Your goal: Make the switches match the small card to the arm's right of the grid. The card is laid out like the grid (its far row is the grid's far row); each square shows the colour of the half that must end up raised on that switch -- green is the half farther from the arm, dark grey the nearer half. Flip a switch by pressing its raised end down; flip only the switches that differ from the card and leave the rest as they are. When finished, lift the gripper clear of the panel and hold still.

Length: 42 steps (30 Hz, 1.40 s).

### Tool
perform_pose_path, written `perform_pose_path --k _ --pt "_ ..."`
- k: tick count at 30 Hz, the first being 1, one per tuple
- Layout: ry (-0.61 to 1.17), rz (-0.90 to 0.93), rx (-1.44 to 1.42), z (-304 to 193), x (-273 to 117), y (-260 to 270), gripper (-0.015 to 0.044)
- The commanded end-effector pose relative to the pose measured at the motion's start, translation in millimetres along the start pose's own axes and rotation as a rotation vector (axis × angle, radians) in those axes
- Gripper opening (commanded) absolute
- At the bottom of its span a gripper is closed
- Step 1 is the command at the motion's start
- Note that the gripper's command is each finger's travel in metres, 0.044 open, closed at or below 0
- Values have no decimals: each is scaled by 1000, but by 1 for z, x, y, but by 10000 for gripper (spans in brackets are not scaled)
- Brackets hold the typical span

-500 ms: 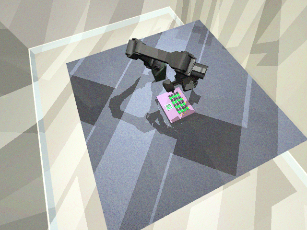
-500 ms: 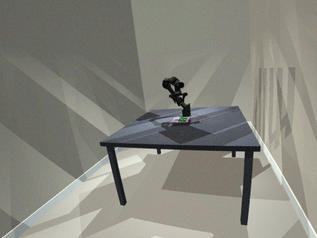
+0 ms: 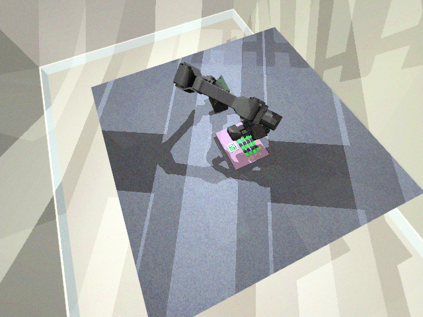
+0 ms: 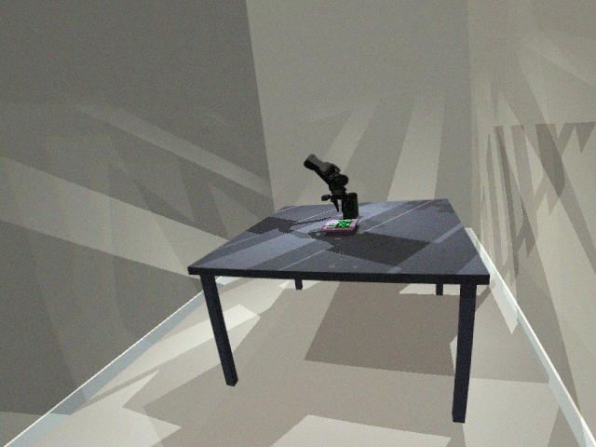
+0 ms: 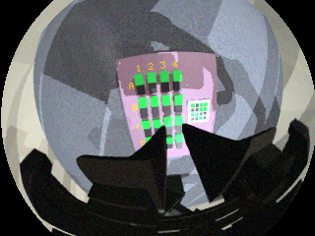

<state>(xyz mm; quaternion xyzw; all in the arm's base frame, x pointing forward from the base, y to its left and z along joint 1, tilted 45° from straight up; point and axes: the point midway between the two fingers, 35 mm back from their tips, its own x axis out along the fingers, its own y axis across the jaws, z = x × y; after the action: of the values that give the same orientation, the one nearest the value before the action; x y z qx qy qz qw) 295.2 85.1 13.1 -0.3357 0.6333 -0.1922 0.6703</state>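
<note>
A pink panel [image 3: 223, 137] [image 5: 199, 74] lies on the table and bears a grid of green and dark grey rocker switches [image 3: 248, 146] [image 4: 343, 223] [image 5: 154, 101]. The small white card [image 3: 232, 147] [image 5: 199, 111] with green and grey squares is on the panel beside the grid; its squares are too small to read surely. Which switch halves are raised is mostly unclear. My gripper [image 5: 173, 128] [image 4: 337, 210] is open by a narrow gap, empty, above the panel. Its tips cover part of the nearer rows in the wrist view.
The dark arm [image 3: 218, 94] reaches over the panel's near edge from its base. Yellow numbers and letters label the columns and rows. The blue-grey table [image 3: 208, 238] [image 4: 289, 262] carries broad shadows around the panel.
</note>
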Motion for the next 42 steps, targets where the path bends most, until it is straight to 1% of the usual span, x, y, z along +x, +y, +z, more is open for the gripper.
perform_pose_path --k 1,3,9,13,27,42 --pt "-13 -6 -5 0 21 1 0" --pt "-25 -7 -5 -1 37 0 0" --pt "-26 -8 -5 -1 39 0 0" --pt "-26 -8 -5 -2 49 0 0" --pt "-26 -9 -5 -2 63 0 0" --pt "-26 -9 -5 -2 63 0 0"
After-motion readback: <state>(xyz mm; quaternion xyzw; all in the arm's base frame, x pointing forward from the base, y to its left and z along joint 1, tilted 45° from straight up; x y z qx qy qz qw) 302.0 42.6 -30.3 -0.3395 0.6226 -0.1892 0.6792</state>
